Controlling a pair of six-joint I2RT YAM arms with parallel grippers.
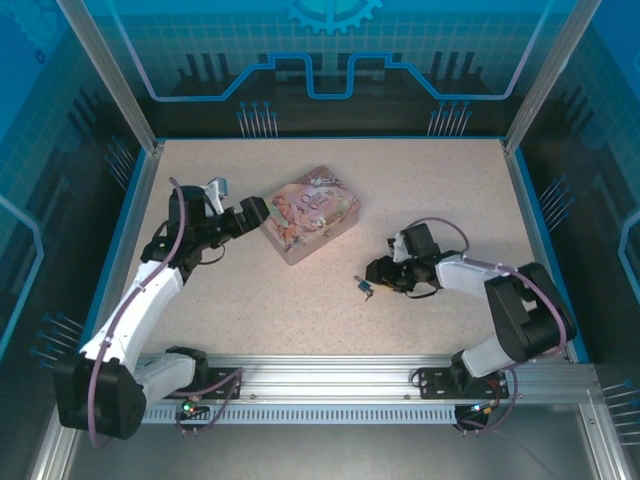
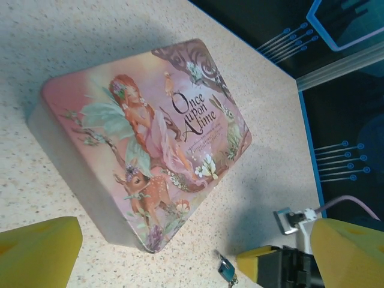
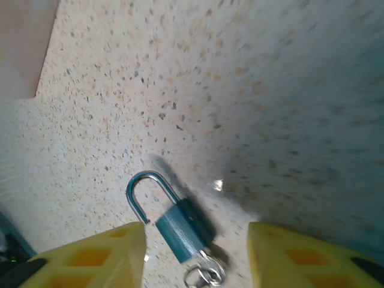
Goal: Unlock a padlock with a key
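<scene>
Padlock (image 3: 180,231) lying flat on the speckled table (image 1: 450,180), right between the right gripper's (image 3: 197,252) yellow fingers. Jaws about half open, nothing clamped, one finger just beside the shackle. Blue body, shackle arching away from the gripper, and the key (image 3: 203,275) poking out at the body's base, nearest the wrist. Over to the left gripper (image 2: 193,252): gaping wide, holding nothing, pointed at the pink tin (image 2: 150,138), whose near corner sits just ahead of its fingers. Tin and padlock lie near each other, not touching.
</scene>
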